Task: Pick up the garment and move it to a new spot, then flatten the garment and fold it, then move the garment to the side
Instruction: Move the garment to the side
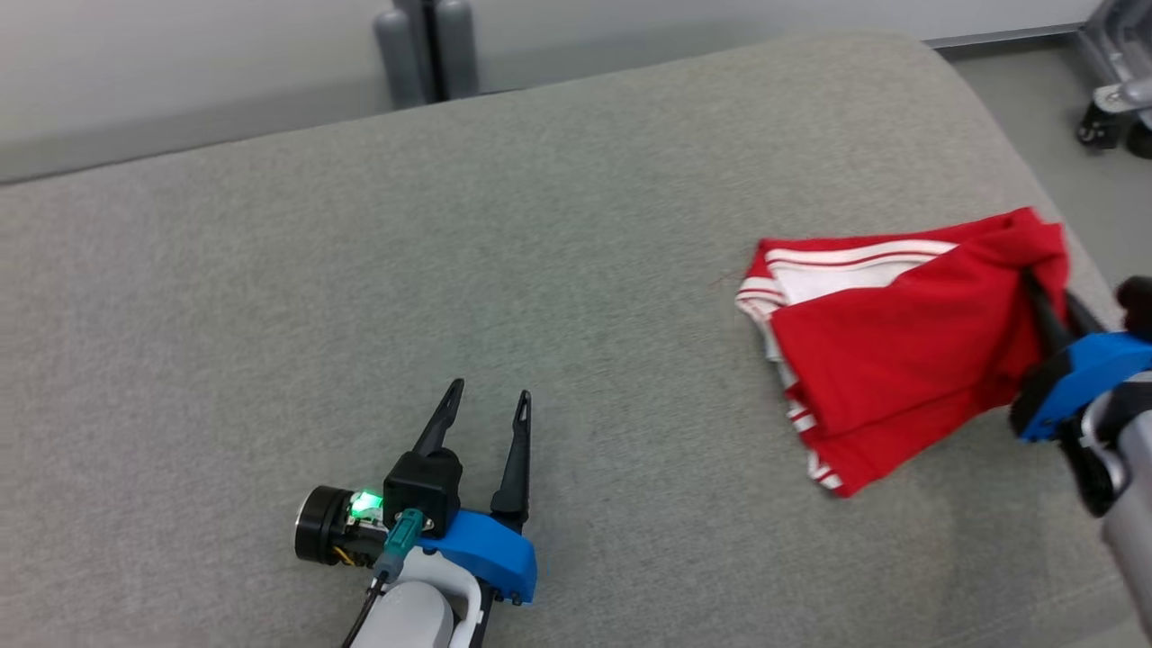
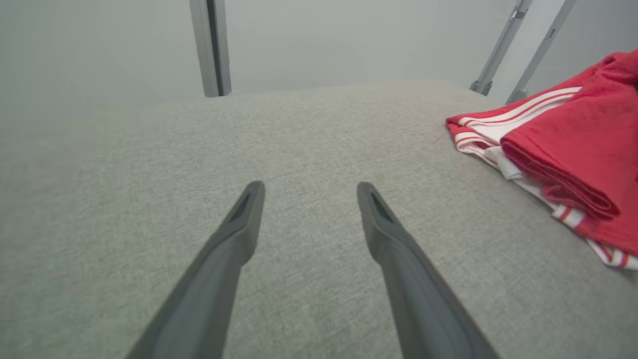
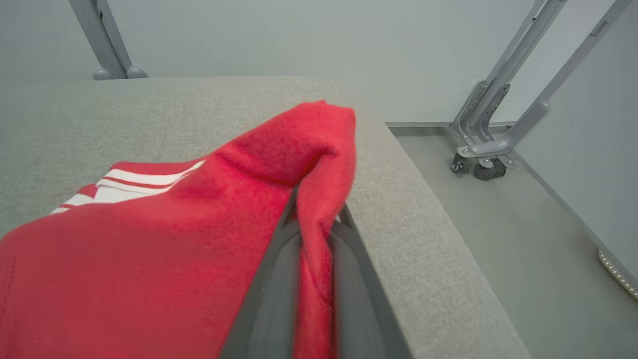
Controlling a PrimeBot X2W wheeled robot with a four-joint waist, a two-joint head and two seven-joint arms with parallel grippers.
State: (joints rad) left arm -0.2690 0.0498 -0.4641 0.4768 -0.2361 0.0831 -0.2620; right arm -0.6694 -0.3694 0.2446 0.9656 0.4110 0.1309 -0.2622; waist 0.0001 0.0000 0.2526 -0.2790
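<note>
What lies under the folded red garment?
Under the red striped garment, its own white-striped lower layers peek out, resting on the grey fabric surface. Anything beneath its middle is covered.

Surface: wide grey woven-fabric pad (image 1: 360,297), rounded at its far-right corner.
Far edge: two upright grey metal cylinders (image 1: 427,49).
Far right: grey metal frame on black castors (image 1: 1120,90), standing on grey floor (image 1: 1017,99).

light: even, soft; shadows: faint; glare: none; blur: wrist-view foregrounds, edges
</note>
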